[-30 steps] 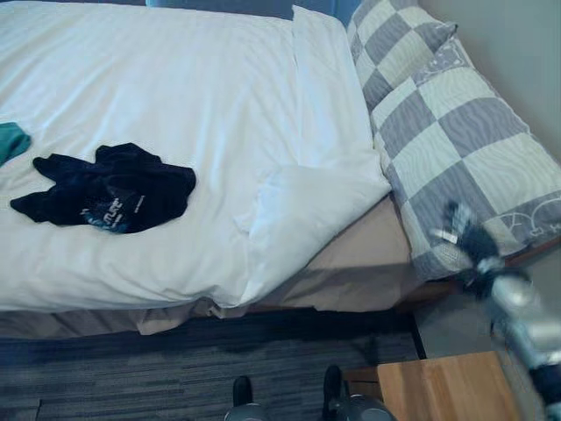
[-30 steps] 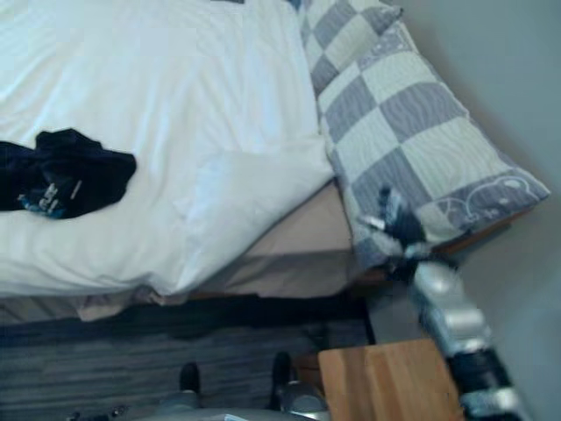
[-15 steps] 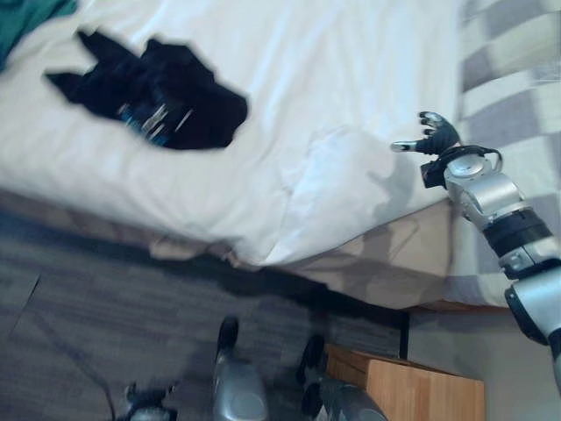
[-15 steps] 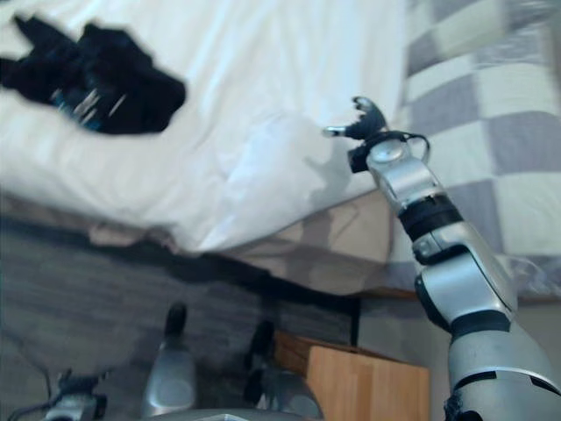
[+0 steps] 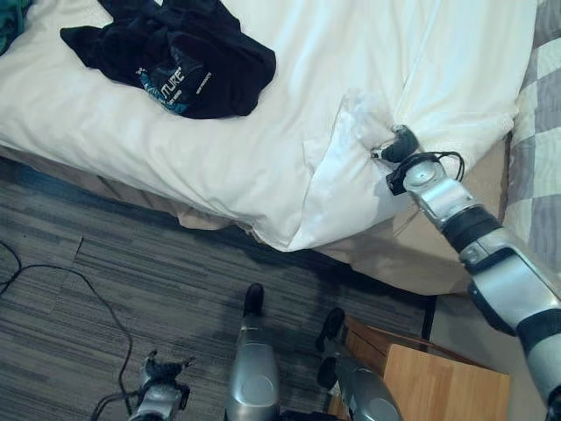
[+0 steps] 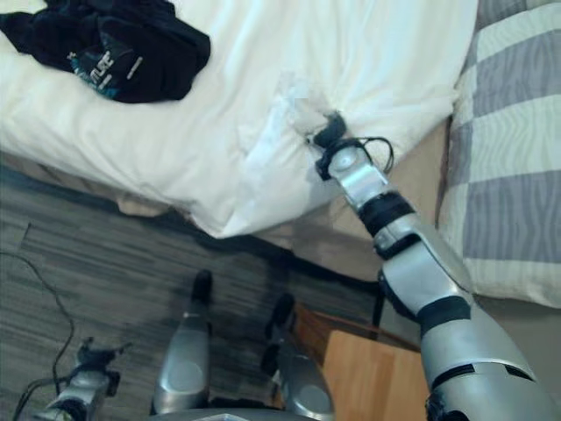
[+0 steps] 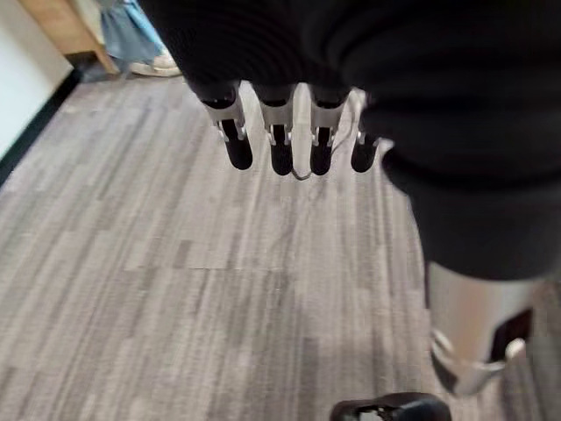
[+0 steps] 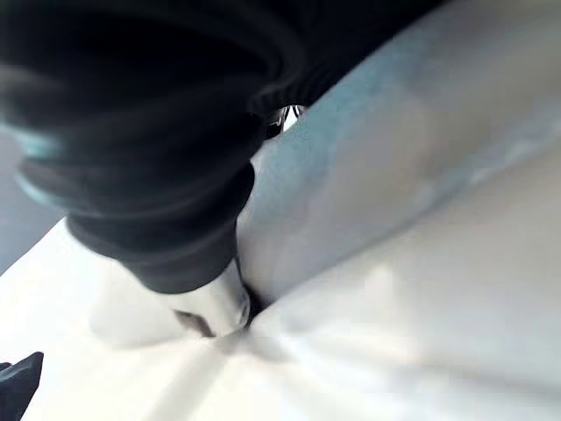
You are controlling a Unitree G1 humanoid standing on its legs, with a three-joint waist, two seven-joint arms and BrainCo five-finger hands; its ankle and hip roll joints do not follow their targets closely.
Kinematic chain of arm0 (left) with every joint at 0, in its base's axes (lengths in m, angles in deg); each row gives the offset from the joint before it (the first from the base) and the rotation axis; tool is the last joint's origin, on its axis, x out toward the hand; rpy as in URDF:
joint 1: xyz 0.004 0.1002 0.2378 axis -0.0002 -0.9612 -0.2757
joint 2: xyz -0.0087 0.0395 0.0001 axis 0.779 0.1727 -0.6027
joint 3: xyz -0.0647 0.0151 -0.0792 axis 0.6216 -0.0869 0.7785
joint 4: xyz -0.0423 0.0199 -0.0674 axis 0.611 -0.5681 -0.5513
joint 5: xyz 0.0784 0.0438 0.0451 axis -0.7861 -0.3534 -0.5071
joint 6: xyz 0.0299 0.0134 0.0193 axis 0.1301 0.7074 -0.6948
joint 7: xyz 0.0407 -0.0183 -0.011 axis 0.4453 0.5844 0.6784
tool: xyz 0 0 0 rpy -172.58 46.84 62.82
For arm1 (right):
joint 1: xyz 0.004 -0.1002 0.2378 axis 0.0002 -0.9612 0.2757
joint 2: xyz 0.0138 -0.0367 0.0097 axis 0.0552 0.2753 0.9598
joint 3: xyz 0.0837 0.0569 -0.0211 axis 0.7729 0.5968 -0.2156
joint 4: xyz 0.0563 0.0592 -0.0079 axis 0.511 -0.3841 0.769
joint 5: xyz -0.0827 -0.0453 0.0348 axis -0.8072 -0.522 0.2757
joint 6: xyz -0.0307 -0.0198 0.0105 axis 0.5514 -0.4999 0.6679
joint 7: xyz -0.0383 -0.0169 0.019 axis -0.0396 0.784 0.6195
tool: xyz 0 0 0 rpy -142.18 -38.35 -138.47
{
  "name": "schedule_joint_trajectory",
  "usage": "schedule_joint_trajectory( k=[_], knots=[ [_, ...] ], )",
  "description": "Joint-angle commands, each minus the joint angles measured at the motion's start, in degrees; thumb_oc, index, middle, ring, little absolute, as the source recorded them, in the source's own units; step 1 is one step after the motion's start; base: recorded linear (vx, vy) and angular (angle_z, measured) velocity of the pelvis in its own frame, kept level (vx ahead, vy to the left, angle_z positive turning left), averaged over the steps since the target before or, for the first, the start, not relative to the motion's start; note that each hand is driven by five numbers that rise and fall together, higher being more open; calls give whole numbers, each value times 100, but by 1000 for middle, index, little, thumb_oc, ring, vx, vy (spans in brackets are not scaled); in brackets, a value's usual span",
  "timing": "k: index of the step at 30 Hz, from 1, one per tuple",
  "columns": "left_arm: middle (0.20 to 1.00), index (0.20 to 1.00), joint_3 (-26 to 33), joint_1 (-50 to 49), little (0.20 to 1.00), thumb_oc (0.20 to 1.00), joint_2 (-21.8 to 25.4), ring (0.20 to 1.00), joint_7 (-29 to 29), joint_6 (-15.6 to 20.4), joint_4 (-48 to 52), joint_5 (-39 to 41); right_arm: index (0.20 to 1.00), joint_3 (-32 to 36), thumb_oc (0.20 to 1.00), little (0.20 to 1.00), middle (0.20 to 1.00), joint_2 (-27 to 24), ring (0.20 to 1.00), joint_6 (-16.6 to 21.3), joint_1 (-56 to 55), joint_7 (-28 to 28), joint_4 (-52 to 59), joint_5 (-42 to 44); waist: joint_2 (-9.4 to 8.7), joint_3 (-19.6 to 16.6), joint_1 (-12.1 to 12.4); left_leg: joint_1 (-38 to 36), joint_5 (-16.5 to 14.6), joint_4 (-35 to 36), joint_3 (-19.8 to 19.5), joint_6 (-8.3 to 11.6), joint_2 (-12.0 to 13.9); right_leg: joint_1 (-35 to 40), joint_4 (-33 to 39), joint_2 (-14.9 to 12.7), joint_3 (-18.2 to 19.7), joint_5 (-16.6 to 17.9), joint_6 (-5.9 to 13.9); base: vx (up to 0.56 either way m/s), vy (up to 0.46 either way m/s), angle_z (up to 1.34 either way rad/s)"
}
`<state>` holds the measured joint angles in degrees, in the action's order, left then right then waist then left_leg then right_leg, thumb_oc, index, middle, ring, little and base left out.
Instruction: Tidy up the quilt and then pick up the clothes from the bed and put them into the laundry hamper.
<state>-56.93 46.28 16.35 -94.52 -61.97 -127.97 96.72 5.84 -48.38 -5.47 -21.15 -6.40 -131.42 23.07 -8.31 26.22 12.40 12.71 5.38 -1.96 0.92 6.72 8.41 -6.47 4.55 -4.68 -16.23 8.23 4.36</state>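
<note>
The white quilt covers the bed, and its corner is folded back near the bed's edge. My right hand is pushed into that folded corner, where the cloth puckers around it. In the right wrist view the quilt lies pressed against the hand. A black garment with pale print lies crumpled on the quilt, well to the left of my right hand. A bit of teal cloth peeks in at the far left. My left hand hangs over the floor, open and holding nothing.
A beige sheet shows under the folded corner. A grey and white checked pillow lies to the right. A wooden nightstand stands by the bed's corner. Grey striped carpet runs along the bed's side.
The camera has tipped down and shifted. My right hand went from hovering above the folded quilt corner down into it, and the cloth now bunches around it.
</note>
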Motion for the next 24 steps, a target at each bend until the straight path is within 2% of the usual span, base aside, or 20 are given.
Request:
schedule_joint_trajectory(
  k=[1, 4, 6, 10, 11, 16, 18, 21, 24],
  knots=[
    [1000, 1000, -333, -93, 1000, 1000, 99, 1000, -25, 40, -70, 1, 200, -298, 200, 200, 200, 272, 200, 174, 20, 164, -250, 186, 175, -71, 39, 93, -56, 383, 109, -35, 91, 104, -258, -569, 336, -574, 590, -21, -24, 3],
    [1000, 1000, -324, -193, 1000, 1000, 101, 1000, -102, 36, -38, -41, 200, -85, 200, 200, 200, 138, 200, 386, -227, 404, 74, 510, 137, -120, -77, -13, -70, 406, 203, -38, 116, 131, -266, -558, 407, -558, 605, -19, -53, 1],
    [1000, 1000, -230, -256, 1000, 1000, 80, 1000, -158, -32, -45, -65, 200, 113, 200, 200, 200, -27, 200, 372, -542, 356, 544, 582, 88, -177, -215, -99, -77, 435, 278, -40, 148, 138, -269, -537, 506, -545, 610, -8, -65, -5],
    [1000, 1000, 31, -465, 1000, 1000, -18, 1000, -227, -211, -58, 59, 200, 624, 200, 200, 200, -428, 200, 422, -1671, 495, 1707, 769, 36, -295, -602, -298, -71, 503, 494, -39, 246, 128, -289, -492, 769, -519, 597, -9, -66, -20],
    [1000, 1000, 176, -544, 1000, 1000, -110, 1000, -243, -302, -72, 143, 200, 882, 200, 200, 200, -540, 200, 453, -2318, 493, 2227, 687, 57, -341, -810, -388, -65, 514, 605, -25, 295, 119, -297, -487, 881, -509, 592, -5, -36, -27],
    [1000, 1000, 313, -618, 1000, 1000, -299, 1000, -230, -369, -107, 88, 200, 1344, 200, 200, 200, -605, 200, 614, -3787, 523, 2947, 696, 213, -380, -1205, -505, -98, 454, 773, -16, 319, 71, -322, -517, 1100, -499, 577, -16, 16, -33],
    [1000, 1000, 250, -614, 1000, 1000, -422, 1000, -217, -326, -69, 126, 1000, 1486, 1000, 1000, 1000, -570, 1000, 798, -4414, 474, 2849, 663, 339, -366, -1337, -544, -122, 401, 822, -22, 297, 48, -343, -545, 1166, -508, 563, -37, 31, -29],
    [1000, 1000, 110, -536, 1000, 1000, -590, 1000, -191, -266, 8, 140, 1000, 1609, 1000, 1000, 1000, -327, 1000, 918, -5075, 597, 2352, 675, 521, -358, -1489, -578, -161, 298, 884, -21, 259, 35, -365, -602, 1227, -527, 536, -23, 43, -23],
    [1000, 1000, -12, -448, 1000, 1000, -637, 1000, -191, -315, 75, 213, 1000, 1705, 1000, 1000, 1000, -131, 1000, 1073, -5367, 647, 1779, 872, 591, -358, -1574, -610, -192, 272, 910, -21, 233, 37, -369, -622, 1245, -542, 521, -26, 20, -13]
  ],
)
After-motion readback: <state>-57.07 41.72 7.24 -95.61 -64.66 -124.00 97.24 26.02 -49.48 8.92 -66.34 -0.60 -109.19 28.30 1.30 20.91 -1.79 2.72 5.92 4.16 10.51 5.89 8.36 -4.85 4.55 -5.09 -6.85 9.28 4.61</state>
